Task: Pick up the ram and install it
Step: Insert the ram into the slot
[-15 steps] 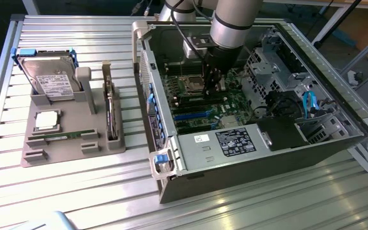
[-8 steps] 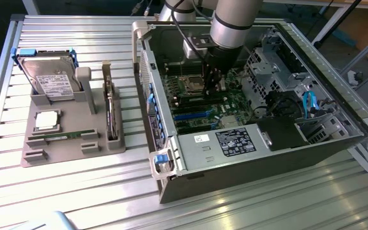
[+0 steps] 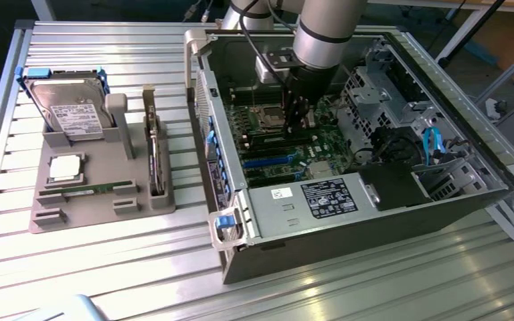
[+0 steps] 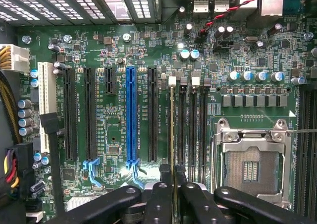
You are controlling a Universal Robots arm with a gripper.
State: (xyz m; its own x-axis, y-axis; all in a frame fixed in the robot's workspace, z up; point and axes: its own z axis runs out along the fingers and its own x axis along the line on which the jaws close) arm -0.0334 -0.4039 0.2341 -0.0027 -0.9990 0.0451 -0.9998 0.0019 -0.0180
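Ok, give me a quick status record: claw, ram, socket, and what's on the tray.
claw: shut on the ram, down inside the open computer case
ram: edge-on between the fingers, running parallel to the memory slots, on their blue slot side
seated: cannot tell
processor socket: no chip in it
tray: on the exterior view's left, holding hard drive, processor chip, a green stick, an upright card

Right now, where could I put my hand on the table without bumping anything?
The bare silver slatted table below the grey plastic parts tray in the exterior view is free; a narrow strip separates tray and open black computer case. Inside the case is crowded: the gripper holds the thin green ram stick.
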